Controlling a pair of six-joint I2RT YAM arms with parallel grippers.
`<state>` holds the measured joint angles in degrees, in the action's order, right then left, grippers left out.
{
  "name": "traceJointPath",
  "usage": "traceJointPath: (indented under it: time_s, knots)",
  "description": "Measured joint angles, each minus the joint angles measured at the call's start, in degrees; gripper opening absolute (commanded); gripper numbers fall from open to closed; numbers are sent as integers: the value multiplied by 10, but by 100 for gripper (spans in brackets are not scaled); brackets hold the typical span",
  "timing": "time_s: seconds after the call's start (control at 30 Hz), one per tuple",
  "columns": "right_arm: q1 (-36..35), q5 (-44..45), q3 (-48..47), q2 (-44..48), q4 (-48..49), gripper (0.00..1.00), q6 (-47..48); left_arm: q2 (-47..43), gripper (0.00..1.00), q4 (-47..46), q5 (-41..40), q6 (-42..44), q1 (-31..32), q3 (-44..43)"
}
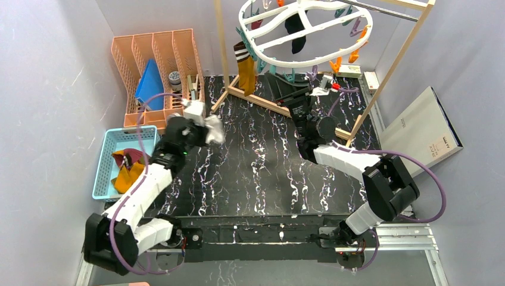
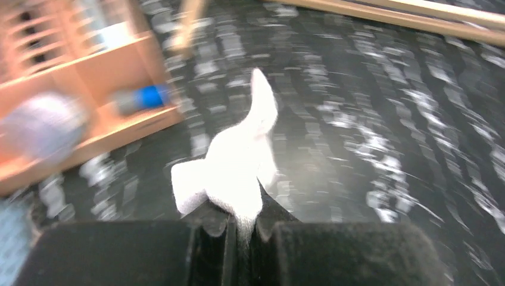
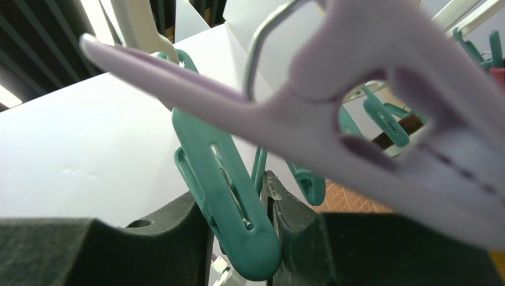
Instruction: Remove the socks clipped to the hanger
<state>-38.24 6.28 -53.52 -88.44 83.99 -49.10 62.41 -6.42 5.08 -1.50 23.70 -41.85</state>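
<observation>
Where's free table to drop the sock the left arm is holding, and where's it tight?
Bare: the black marbled table between the two arms, from the arm bases to the wooden frame. Crowded: the far left with the orange rack, the blue basket already holding socks, and under the hanger, where the right gripper squeezes a teal clip.

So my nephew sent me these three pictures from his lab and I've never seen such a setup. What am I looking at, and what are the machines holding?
These are two robot arms bolted to a table's near edge. The wide picture looks down from above; the other two come from small cameras on each wrist. The left gripper is shut on a white sock, over the black marbled table. The right gripper reaches up to the white hanger and is shut on a teal clip. A black sock and a mustard sock hang there. A blue basket at the left holds removed socks.
</observation>
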Motion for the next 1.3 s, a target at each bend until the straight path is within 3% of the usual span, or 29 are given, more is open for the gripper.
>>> traceJointPath:
  time_s: [0.27,0.4,0.53,0.6,0.63,0.73,0.83,1.1,1.3]
  knots:
    - [4,0,30,42,-17,23,11,-56,0,80,-88,-78,-310,-4]
    - [7,-1,37,60,-33,23,17,-76,0,83,-154,-129,-405,2]
    - [8,-1,39,77,-46,23,26,-91,0,78,-202,-178,-426,43]
    - [8,0,46,85,-47,23,28,-90,5,75,-212,-199,-434,74]
    - [9,0,49,89,-47,24,29,-89,12,70,-214,-211,-440,94]
    - [12,0,61,96,-47,24,29,-75,52,71,-208,-247,-468,141]
    - [14,2,76,100,-48,24,29,-50,74,71,-189,-273,-491,146]
    - [15,9,84,112,-62,24,30,-73,76,102,-126,-285,-495,41]
    - [15,11,96,119,-61,24,30,-77,87,32,30,-274,-463,-85]
